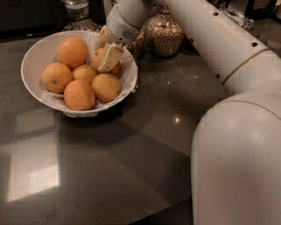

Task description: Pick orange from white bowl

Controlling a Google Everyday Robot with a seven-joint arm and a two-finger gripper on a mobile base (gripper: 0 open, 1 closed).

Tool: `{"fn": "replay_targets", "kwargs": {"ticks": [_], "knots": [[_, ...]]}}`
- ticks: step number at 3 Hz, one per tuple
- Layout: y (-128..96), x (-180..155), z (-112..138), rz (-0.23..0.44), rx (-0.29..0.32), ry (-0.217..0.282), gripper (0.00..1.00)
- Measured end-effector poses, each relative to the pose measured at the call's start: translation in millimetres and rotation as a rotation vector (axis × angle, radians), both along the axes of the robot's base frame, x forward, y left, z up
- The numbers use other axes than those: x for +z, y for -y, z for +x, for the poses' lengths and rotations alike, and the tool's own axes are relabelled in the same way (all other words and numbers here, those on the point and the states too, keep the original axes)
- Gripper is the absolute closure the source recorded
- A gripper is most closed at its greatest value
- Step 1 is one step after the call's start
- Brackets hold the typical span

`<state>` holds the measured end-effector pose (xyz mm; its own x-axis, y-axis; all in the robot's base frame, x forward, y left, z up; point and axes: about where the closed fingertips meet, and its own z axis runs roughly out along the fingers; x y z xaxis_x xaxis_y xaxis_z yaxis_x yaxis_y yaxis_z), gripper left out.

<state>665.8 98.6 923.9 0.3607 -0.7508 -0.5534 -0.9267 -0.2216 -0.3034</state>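
Observation:
The white bowl with a crinkled liner stands on the dark counter at the upper left and holds several oranges. My gripper reaches down into the bowl's back right part. Its cream fingers straddle one deep orange fruit, one in front and one behind, and press on it. That orange still rests among the others. The arm crosses the top of the view from the right.
A glass jar of grains stands just right of the bowl, behind the arm. Another glass vessel stands behind the bowl. My white base fills the lower right. The dark counter stretches in front.

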Motion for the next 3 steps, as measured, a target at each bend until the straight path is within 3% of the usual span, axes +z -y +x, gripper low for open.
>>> {"fn": "replay_targets", "kwargs": {"ticks": [1, 3], "knots": [[0.0, 0.0, 0.0, 0.000, 0.000, 0.000, 0.99], [-4.7, 10.2, -8.3, 0.016, 0.023, 0.021, 1.00]]}}
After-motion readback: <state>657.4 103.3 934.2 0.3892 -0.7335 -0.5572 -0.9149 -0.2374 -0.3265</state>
